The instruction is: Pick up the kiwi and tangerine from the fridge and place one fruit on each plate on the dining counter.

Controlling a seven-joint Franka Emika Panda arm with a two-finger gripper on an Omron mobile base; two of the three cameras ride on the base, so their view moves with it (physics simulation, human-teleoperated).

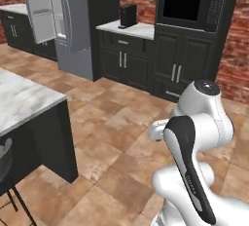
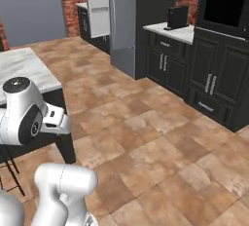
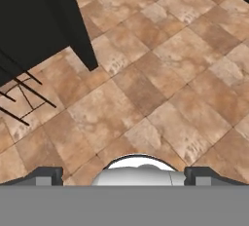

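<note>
Base far from fridge (image 1: 73,20), its door ajar.
Arm tucked for travel; hand (image 3: 124,177) fingers wide apart, holding nothing.

Light: even and soft, source unclear
Shadows: faint under the dining counter (image 1: 29,103)
Glare: mild sheen on the fridge (image 1: 73,20)
Sharpness: slightly soft, coarse rendering

microwave (image 1: 187,7), coffee machine, stool (image 3: 24,93)
</note>
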